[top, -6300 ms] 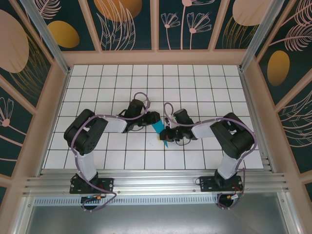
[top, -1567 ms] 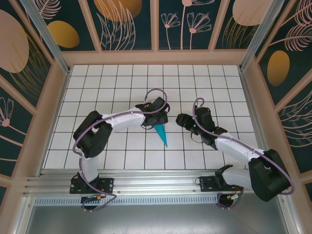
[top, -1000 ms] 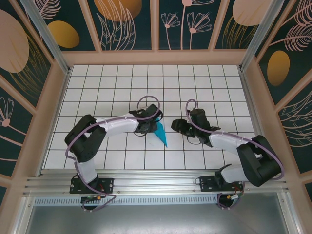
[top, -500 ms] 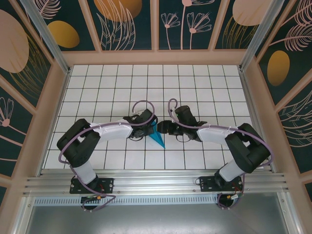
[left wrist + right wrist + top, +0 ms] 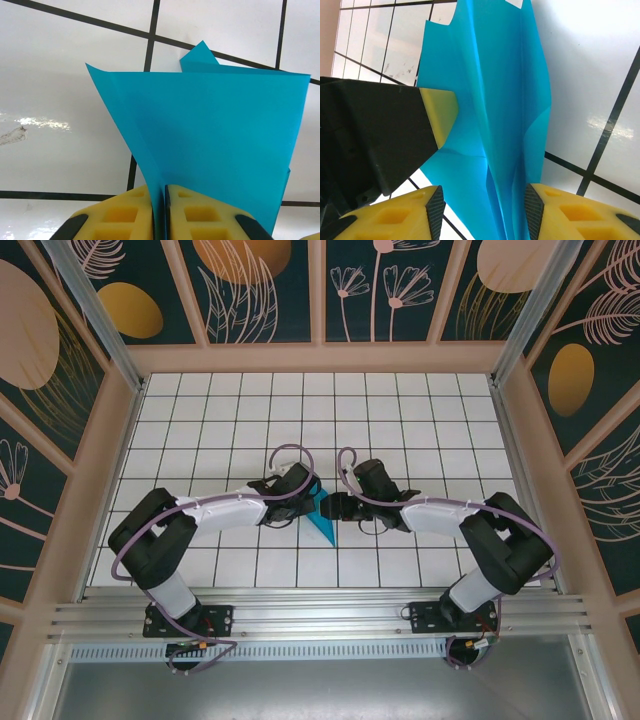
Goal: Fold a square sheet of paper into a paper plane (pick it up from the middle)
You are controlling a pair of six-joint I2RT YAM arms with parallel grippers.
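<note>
The square sheet of paper, teal-blue, is folded into a slim pointed paper plane (image 5: 322, 521) and stands on edge on the white tiles, tip toward the near side. My left gripper (image 5: 307, 502) is shut on its wide end. In the left wrist view the yellow pads (image 5: 125, 212) pinch the paper plane's (image 5: 210, 135) lower crease at my left gripper (image 5: 160, 205). My right gripper (image 5: 336, 508) comes in from the right and is open. Its jaws (image 5: 482, 215) straddle the plane's (image 5: 490, 100) folded layers, with a left finger (image 5: 439, 112) beside them.
The white tiled floor (image 5: 400, 410) spreads behind and to both sides of the arms. Wooden-framed patterned walls (image 5: 320, 350) close in the back and sides. An aluminium rail (image 5: 320, 612) runs along the near edge by the arm bases.
My left gripper has shut on the paper plane. My right gripper has swung in from the right and now straddles it, jaws opened.
</note>
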